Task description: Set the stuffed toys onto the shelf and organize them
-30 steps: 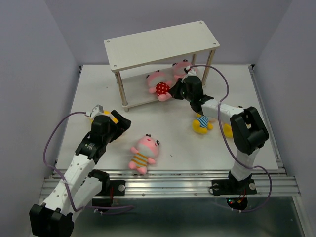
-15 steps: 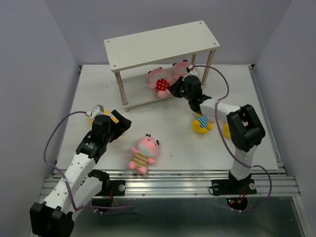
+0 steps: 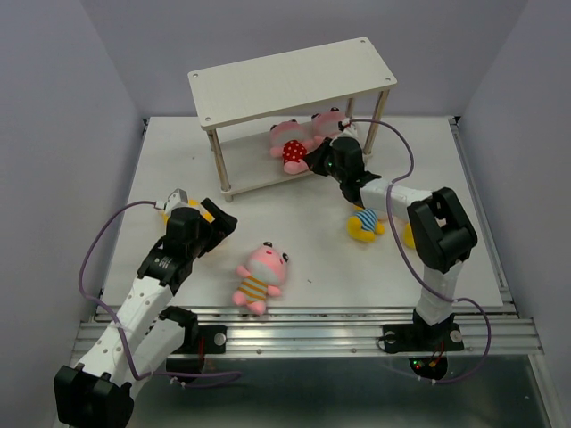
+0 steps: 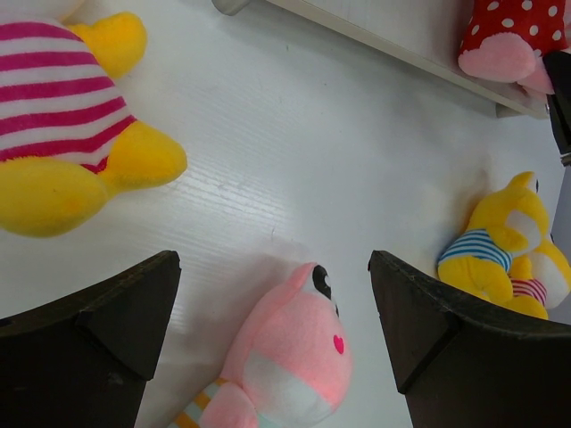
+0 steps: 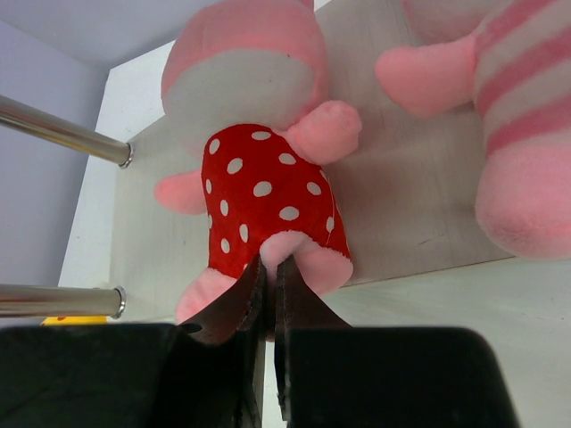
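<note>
The off-white shelf (image 3: 294,80) stands at the back. On its lower board (image 5: 401,205) lie a pink toy with a red polka-dot belly (image 5: 264,192) (image 3: 290,150) and a pink striped toy (image 5: 526,116) (image 3: 326,120). My right gripper (image 5: 270,266) (image 3: 314,161) is shut on a pink nub at the polka-dot toy's bottom, at the board's front edge. My left gripper (image 4: 272,263) (image 3: 218,222) hangs open over the table. A pink toy (image 4: 299,357) (image 3: 260,275) lies below it and is not touched. A yellow toy with magenta stripes (image 4: 62,134) lies to its left.
Two more yellow toys (image 4: 495,245) (image 4: 546,276) lie together on the table right of centre (image 3: 364,223), under the right arm's forearm. Thin round shelf legs (image 5: 62,129) (image 5: 58,300) stand left of the right gripper. The table's walls close in on both sides.
My right gripper has pushed the polka-dot toy a little deeper onto the lower board. The left arm has not moved.
</note>
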`<state>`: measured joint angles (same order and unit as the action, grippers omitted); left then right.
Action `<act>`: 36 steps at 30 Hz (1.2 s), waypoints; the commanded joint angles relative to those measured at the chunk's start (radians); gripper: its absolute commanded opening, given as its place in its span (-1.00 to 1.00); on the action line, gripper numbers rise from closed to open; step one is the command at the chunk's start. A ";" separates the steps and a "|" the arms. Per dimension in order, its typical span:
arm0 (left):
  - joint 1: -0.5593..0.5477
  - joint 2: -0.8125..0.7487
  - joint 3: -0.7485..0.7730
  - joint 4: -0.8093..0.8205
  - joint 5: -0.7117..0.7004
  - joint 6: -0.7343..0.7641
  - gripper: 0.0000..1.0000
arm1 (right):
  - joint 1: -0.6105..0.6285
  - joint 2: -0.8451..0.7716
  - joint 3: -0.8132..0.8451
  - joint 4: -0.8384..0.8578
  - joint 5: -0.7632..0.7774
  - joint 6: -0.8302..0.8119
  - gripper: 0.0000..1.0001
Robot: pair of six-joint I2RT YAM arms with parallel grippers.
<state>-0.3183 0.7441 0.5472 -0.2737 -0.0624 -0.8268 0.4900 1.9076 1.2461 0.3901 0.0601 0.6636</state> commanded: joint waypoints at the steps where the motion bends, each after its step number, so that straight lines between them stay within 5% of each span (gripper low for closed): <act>1: 0.005 -0.011 0.017 0.008 -0.024 0.018 0.98 | -0.008 0.004 0.012 0.078 0.027 0.013 -0.99; 5: 0.007 -0.017 0.017 0.002 -0.025 0.018 0.98 | -0.008 0.010 0.009 0.075 0.026 0.014 -0.95; 23: 0.005 -0.015 0.013 0.016 -0.021 0.011 0.98 | -0.008 -0.030 -0.019 0.070 0.043 0.008 -0.03; 36: 0.005 -0.017 0.013 0.019 -0.016 0.008 0.98 | -0.008 -0.061 -0.025 0.059 0.061 -0.007 0.22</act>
<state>-0.3183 0.7368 0.5472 -0.2794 -0.0757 -0.8272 0.4900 1.9099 1.2274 0.4042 0.0986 0.6754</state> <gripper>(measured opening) 0.986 0.601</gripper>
